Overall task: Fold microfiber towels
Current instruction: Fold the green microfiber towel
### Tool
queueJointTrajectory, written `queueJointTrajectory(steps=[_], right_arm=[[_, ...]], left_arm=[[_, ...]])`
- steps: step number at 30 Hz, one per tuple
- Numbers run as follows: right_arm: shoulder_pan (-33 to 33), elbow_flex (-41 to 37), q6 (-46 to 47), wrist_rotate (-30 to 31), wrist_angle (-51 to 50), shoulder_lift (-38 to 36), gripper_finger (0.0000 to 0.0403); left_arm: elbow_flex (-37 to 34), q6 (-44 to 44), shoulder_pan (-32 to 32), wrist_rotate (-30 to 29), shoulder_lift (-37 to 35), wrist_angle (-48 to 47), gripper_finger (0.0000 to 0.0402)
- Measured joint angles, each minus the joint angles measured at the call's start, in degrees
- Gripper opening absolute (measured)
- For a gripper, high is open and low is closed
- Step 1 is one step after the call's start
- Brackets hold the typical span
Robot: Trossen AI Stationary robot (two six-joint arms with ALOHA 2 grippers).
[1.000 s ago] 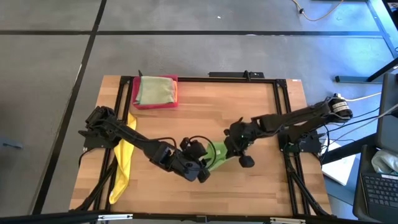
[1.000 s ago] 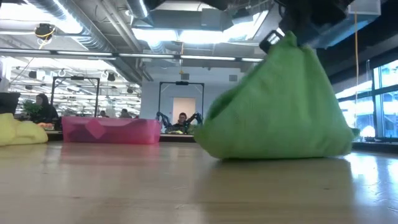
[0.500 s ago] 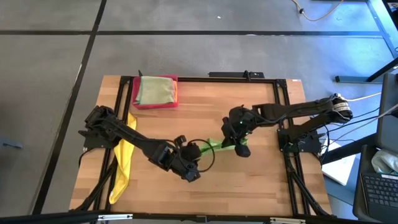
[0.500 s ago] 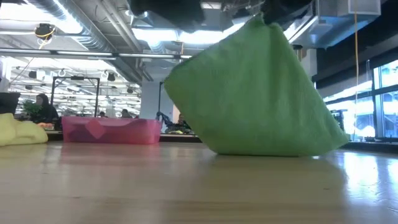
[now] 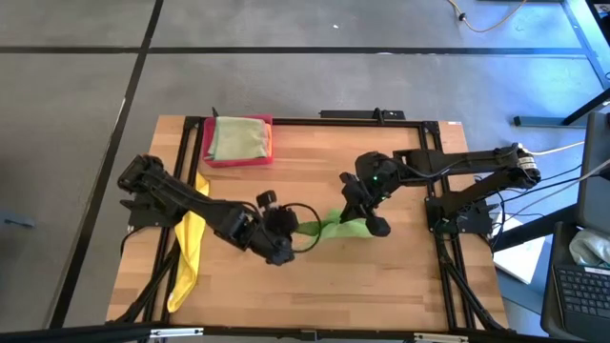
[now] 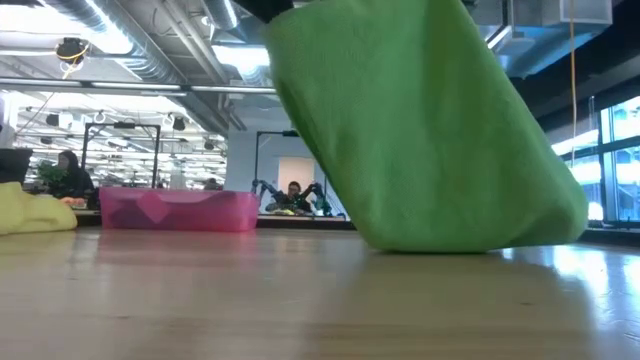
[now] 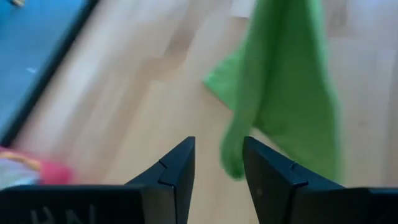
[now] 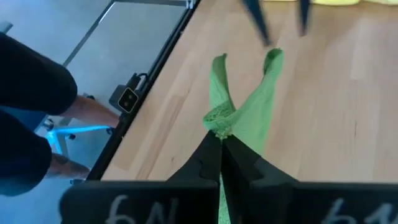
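Two claws (image 5: pixel 286 232) (image 5: pixel 355 221) at green towel (image 5: pixel 329 229)

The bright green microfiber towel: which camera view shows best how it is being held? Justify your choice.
The right wrist view: the right gripper is shut on the bright green microfiber towel. The low view shows only its hanging body. The high view shows a thin strip; the left wrist view is blurred.

Left gripper (image 7: pixel 217 163) parted; right gripper (image 8: pixel 221 149) clamped.
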Motion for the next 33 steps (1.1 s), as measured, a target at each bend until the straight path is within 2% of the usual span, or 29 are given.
queueJointTrajectory(steps=[5, 8, 10, 16, 22, 24, 26, 28, 33], right_arm=[[-0.1, 0.0, -0.5, 0.0, -1.1, 0.0, 0.0004], [-0.1, 0.0, -0.8, 0.0, -0.9, 0.0, 0.0004], [0.0, 0.0, -1.3, 0.0, -0.8, 0.0, 0.0004], [-0.1, 0.0, -1.9, 0.0, 2.2, 0.0, 0.0006], [-0.1, 0.0, -1.2, 0.0, 0.8, 0.0, 0.0006], [-0.1, 0.0, -1.2, 0.1, 0.7, 0.0, 0.0007], [-0.4, 0.0, -1.1, 0.0, 0.7, 0.0, 0.0007], [-0.9, 0.0, -0.5, 0.1, 0.7, 0.0, 0.0007], [-3.1, 0.0, 1.2, 1.0, 0.7, -0.1, 0.0008]], left_arm=[[0.0, 4.3, 3.4, -6.0, -1.9, -1.7, 0.0126], [0.0, 5.9, 7.2, -5.3, -3.3, -0.5, 0.0126], [0.0, 6.3, 10.8, 0.4, -3.6, 1.6, 0.0126], [0.0, 14.7, 21.2, 27.5, -0.3, 9.3, 0.0126], [0.0, 13.8, 27.3, 54.4, 0.6, 13.4, 0.0126], [0.0, 12.0, 27.6, 60.5, 0.6, 13.7, 0.0126], [0.0, 10.3, 27.3, 64.1, 0.6, 13.7, 0.0126], [0.0, 9.0, 26.2, 65.0, 0.6, 13.6, 0.0126], [0.0, 9.3, 22.0, 59.8, 0.6, 11.3, 0.0126]])
